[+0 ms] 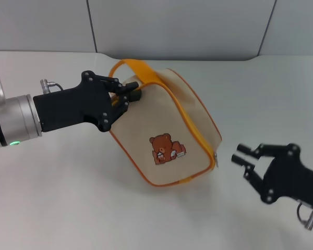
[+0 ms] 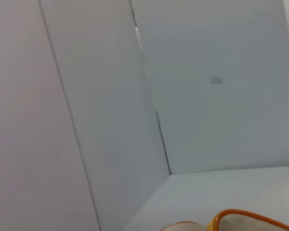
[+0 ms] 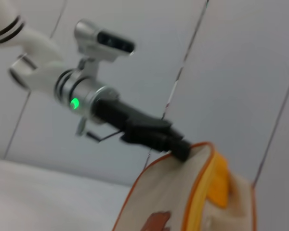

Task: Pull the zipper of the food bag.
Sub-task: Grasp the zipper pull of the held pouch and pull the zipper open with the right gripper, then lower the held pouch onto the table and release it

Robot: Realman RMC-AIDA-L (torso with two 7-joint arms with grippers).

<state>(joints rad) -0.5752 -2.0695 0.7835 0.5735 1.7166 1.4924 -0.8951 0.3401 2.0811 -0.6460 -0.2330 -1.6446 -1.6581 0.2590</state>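
Note:
The cream food bag (image 1: 167, 130) with a brown bear print stands tilted on the white table (image 1: 68, 198). My left gripper (image 1: 131, 91) is shut on the bag's upper left corner, just under the orange loop handle (image 1: 131, 66). The orange zipper (image 1: 198, 121) runs along the bag's top right edge, and its small silver pull tab (image 1: 216, 157) hangs at the lower right end. My right gripper (image 1: 241, 156) is nearly closed and empty, a short way right of the tab and not touching it. The right wrist view shows the left gripper (image 3: 182, 148) pinching the bag (image 3: 159, 197) and the zipper (image 3: 196, 197).
Grey wall panels (image 1: 177, 26) stand behind the table. The left wrist view shows only the wall (image 2: 207, 86), some tabletop and the bag's orange-piped edge (image 2: 245, 216). Bare tabletop lies in front of the bag.

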